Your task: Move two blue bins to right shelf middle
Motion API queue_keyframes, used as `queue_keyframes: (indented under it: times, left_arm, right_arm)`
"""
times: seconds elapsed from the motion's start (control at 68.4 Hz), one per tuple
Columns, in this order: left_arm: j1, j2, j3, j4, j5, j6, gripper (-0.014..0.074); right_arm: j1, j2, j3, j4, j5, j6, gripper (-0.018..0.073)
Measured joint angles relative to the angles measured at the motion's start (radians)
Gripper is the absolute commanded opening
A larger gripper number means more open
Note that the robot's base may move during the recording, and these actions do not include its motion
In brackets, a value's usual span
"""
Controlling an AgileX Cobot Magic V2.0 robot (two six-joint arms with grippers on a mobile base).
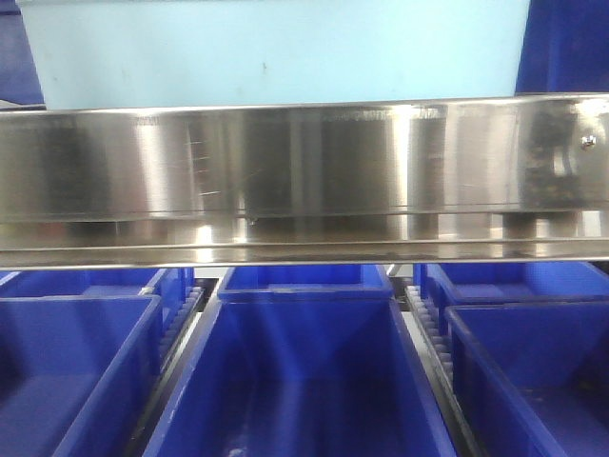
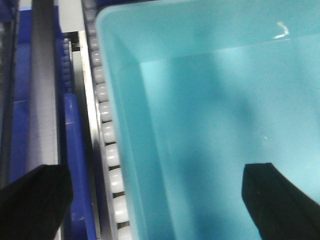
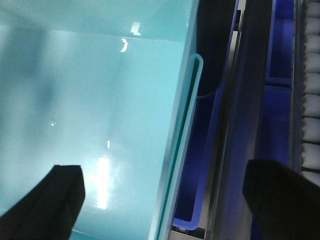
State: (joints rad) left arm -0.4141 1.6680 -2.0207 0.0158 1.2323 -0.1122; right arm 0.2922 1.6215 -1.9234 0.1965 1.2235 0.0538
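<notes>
The left gripper [image 2: 155, 187] is spread wide astride the left wall of a pale sky-blue bin [image 2: 215, 100], with one finger at 7 o'clock outside and one at 5 o'clock inside. White rollers [image 2: 107, 135] run just beside that wall. The bin is smooth, plain-sided and thick-rimmed. In the front view it sits at 12 o'clock above a steel shelf rail [image 1: 304, 171], with dark blue crates [image 1: 304, 381] at 6 o'clock. The right gripper [image 3: 162, 175] is likewise spread, astride the bin's right wall.
</notes>
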Motion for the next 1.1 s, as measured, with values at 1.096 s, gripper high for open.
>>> queue_keyframes:
  times: [1.096]
  left_arm:
    - [0.117,-0.055,0.458,-0.164,-0.157,0.057,0.0491]
  right_arm:
    - [0.028,0.032,0.296,-0.009,-0.126,0.009,0.0322]
